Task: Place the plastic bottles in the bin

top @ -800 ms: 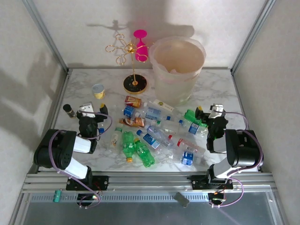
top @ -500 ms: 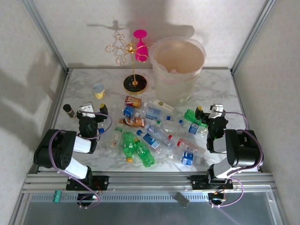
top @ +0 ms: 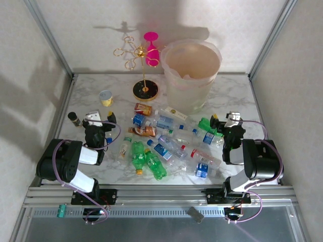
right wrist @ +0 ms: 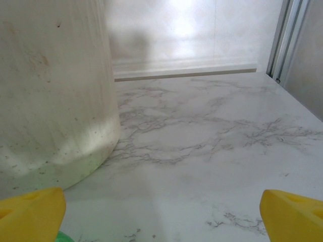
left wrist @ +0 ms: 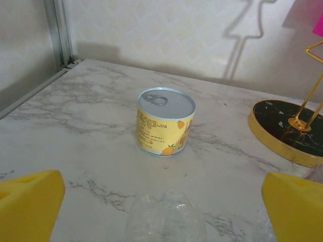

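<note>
Several plastic bottles lie scattered mid-table between the arms: two green ones (top: 137,156) (top: 155,165), a third green one (top: 208,125) at the right, clear ones with blue labels (top: 164,121) and brown labels (top: 144,131). The bin (top: 192,75), a large cream bucket, stands at the back right; its wall (right wrist: 50,91) looms left in the right wrist view. My left gripper (top: 102,117) is open at the pile's left edge, and a clear bottle's end (left wrist: 164,219) shows low between its yellow fingertips (left wrist: 30,201). My right gripper (top: 225,118) is open and empty beside the third green bottle.
A short yellow tin can (left wrist: 165,122) stands ahead of the left gripper. A gold wire stand (top: 144,91) with a pink glass (top: 151,50) is left of the bin. A tiny dark vial (top: 74,118) sits near the left frame post. Bare marble (right wrist: 212,151) lies right of the bin.
</note>
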